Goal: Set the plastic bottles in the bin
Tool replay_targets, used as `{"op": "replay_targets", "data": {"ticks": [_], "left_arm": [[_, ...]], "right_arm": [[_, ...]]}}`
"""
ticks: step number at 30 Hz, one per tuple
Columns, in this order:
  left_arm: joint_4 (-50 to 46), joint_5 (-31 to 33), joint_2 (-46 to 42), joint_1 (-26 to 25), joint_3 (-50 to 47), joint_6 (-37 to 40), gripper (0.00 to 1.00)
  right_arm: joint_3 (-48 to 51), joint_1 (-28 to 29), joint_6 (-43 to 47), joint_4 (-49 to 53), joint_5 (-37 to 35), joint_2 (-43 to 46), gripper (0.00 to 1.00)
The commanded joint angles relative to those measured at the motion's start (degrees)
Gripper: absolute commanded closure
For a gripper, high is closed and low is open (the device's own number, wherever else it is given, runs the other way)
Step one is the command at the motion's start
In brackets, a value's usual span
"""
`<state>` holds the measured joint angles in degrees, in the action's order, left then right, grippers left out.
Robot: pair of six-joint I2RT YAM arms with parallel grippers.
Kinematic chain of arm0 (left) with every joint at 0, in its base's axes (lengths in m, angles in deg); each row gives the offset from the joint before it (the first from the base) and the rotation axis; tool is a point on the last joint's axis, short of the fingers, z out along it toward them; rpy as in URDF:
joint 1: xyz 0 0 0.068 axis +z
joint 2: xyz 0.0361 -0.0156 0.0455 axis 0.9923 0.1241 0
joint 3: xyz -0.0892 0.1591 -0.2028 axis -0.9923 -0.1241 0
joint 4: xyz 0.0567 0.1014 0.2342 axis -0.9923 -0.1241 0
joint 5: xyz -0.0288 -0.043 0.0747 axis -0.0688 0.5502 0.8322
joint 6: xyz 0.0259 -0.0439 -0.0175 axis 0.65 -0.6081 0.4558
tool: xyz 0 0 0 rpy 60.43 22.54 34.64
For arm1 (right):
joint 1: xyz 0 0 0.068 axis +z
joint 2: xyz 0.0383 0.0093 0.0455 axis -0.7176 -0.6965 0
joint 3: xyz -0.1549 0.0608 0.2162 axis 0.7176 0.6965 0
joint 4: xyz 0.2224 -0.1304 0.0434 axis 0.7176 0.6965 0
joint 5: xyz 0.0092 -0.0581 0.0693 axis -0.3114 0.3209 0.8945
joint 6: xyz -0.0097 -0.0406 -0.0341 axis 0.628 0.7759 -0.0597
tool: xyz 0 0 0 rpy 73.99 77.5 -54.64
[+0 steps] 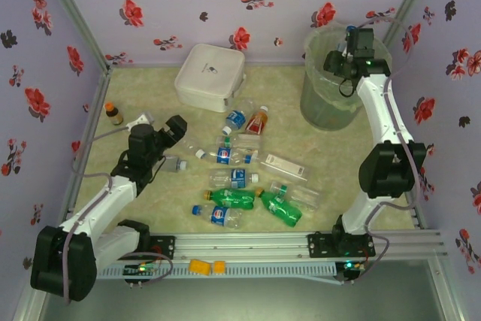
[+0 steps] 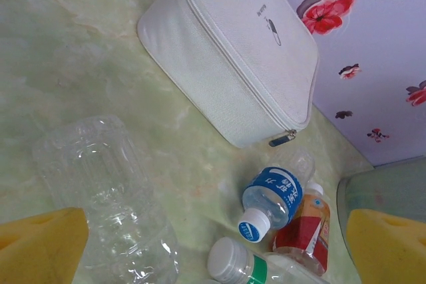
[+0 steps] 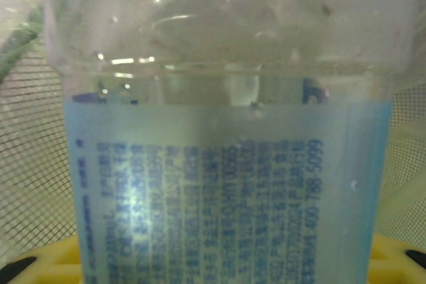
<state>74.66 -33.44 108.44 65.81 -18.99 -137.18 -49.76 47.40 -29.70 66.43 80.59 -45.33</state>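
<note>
Several plastic bottles (image 1: 240,178) lie scattered mid-table, among them two green ones (image 1: 233,198), a blue-labelled one (image 1: 235,119) and a red-orange one (image 1: 257,120). My left gripper (image 1: 169,134) hovers open at their left edge. In its wrist view a clear crushed bottle (image 2: 106,191) lies near the left finger (image 2: 40,244), with the blue-labelled bottle (image 2: 273,197) and the red-orange bottle (image 2: 306,231) ahead. My right gripper (image 1: 338,62) is over the bin (image 1: 331,99), shut on a clear bottle with a pale blue label (image 3: 226,184); mesh-like bin wall (image 3: 33,164) shows behind it.
A white lidded box (image 1: 210,74) stands at the back centre, also close ahead in the left wrist view (image 2: 233,44). A tiny brown bottle with an orange cap (image 1: 113,113) stands at the left wall. A clear bottle with a white label (image 1: 284,165) lies among the bottles.
</note>
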Motion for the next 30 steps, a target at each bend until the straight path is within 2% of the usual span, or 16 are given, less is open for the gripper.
{"op": "replay_targets", "data": {"ticks": [1,6,7,11,18,23,30], "left_arm": [[-1.2,-0.3,-0.9,0.7,-0.6,1.1,0.0],[-3.2,-0.3,-0.9,1.2,0.2,1.1,0.0],[-3.1,-0.3,-0.9,1.3,0.1,0.9,0.0],[-2.3,-0.3,-0.7,1.6,-0.1,0.0,0.0],[-3.0,-0.6,-1.0,1.6,1.0,-0.3,0.0],[-8.8,-0.7,-1.9,1.7,3.0,0.0,0.0],[-22.3,0.9,-6.0,1.6,5.6,0.4,0.0]], "right_arm": [[-2.8,-0.6,-2.1,0.8,2.3,-0.4,0.41],[-1.9,-0.6,-1.4,0.2,1.6,1.5,0.1],[-1.5,-0.5,-1.2,-0.2,1.3,2.2,0.01],[-0.9,-0.6,-1.0,-0.8,0.2,4.9,0.0],[-1.6,0.7,0.0,-0.7,6.5,10.4,0.0],[2.8,7.0,2.6,-2.3,4.9,16.3,0.0],[15.7,18.9,1.5,-10.1,1.8,24.3,0.0]]}}
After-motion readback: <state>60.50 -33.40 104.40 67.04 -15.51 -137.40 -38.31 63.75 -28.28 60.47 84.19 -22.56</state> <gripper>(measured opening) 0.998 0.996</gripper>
